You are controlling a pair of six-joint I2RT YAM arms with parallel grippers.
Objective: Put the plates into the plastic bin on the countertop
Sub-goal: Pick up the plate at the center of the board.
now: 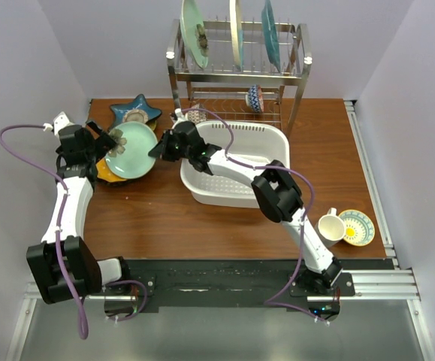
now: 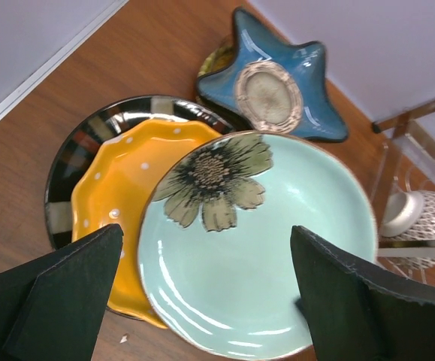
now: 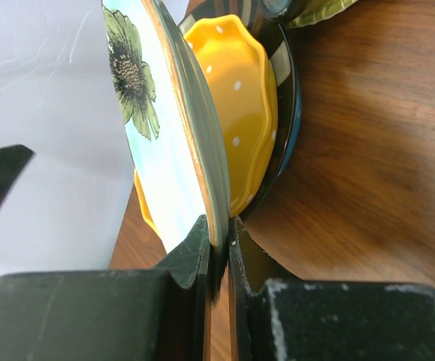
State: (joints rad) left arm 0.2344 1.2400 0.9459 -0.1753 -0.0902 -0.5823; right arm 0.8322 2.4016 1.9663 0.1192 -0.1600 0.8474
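Right tool (image 1: 161, 146), we see from above, meets the pale green plate (image 1: 131, 150) left of the plastic bin (image 1: 276, 140) on the counter (image 1: 202, 226). At the left wrist, the left tool (image 2: 206, 244) spreads wide over that plate; at the right wrist, fingers (image 3: 187, 259) pinch its rim.

Steel wire rack (image 1: 236, 75) at far side, two tiers, chrome posts, standing close to white back wall (image 1: 127, 45).

Upper tier: three large plates on edge in slots, well apart.
- left teal plate (image 1: 194, 31), dark motif on face
- cream plate (image 1: 237, 30) in middle
- right teal plate (image 1: 269, 34)

Lower tier: small patterned cup (image 1: 255, 98) lying on side.

Near right: white mug (image 1: 331, 226) lying on its side. Small saucer (image 1: 357, 227) just beside it on right, yellow centre, teal-patterned rim. Cannot tell whether mug and saucer touch.
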